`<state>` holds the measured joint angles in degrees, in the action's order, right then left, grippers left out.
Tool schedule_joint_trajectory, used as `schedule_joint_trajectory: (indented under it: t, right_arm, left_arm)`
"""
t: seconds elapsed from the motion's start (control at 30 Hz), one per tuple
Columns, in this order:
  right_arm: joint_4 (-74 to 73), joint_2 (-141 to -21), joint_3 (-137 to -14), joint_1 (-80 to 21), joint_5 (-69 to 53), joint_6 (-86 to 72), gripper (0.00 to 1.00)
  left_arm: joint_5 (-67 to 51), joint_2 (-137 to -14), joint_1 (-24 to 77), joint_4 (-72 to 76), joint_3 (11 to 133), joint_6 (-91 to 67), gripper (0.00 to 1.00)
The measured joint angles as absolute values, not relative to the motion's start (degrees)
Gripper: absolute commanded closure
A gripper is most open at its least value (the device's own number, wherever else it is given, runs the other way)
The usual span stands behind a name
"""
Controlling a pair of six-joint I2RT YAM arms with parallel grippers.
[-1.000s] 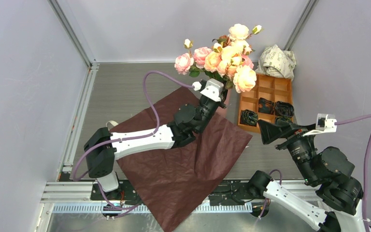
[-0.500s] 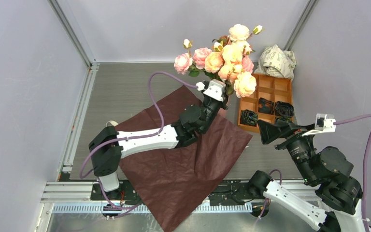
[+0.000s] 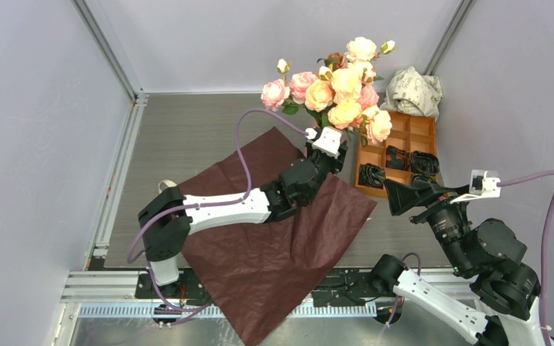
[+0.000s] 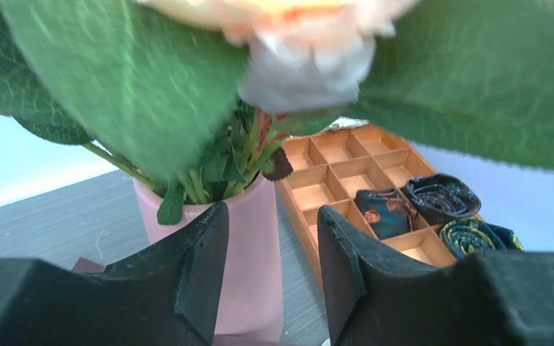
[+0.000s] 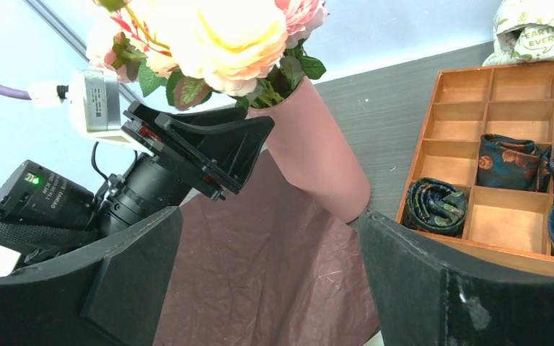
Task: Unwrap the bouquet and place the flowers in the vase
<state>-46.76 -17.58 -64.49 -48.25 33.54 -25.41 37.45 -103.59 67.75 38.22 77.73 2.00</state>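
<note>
From above, the flowers [image 3: 339,86] stand near the table's far edge, left of the tray [image 3: 411,130]. The left gripper [image 3: 337,151] is just below them, over the dark red paper [image 3: 274,238].

Left wrist: its jaws are partly apart and empty, and the vase [image 4: 249,231] just beyond holds the stems.

Right wrist: the right gripper [image 5: 267,288] gapes wide, holding nothing.

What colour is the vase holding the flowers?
The vase is plain pink; right wrist view shows it best.

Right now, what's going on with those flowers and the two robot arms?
The flowers stand in the pink vase, and the dark red paper lies spread flat on the table. The left pincer sits open close by the vase, gripping nothing. The right pincer hangs wide open off to the side, empty.
</note>
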Motion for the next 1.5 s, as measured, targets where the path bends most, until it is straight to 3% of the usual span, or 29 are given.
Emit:
schedule_joint_trajectory:
  t: [0.4,0.7,0.97,1.17,1.5]
  right_arm:
    - [-46.7,-17.6,-63.9,-48.2,33.6,-25.6,0.01]
    - [-46.8,-17.6,-63.4,-48.2,37.5,-27.4,0.01]
    - [-47.8,-18.1,-63.2,-48.2,49.8,-31.9,0.01]
    - [-53.1,-25.4,-65.3,-48.2,58.9,-38.8,0.01]
    - [-54.5,-25.0,-65.3,-48.2,61.3,-41.4,0.0]
  left_arm:
    - [38.6,-98.1,69.3,33.1,74.3,0.7,0.49]
    - [44.8,-89.8,76.0,27.3,65.7,-2.2,0.51]
    - [50.6,-77.5,78.3,12.4,59.8,-10.6,0.54]
    - [56.8,-65.6,78.1,2.0,53.9,-19.0,0.58]
    - [64.4,-49.3,78.0,-18.2,50.0,-32.4,0.61]
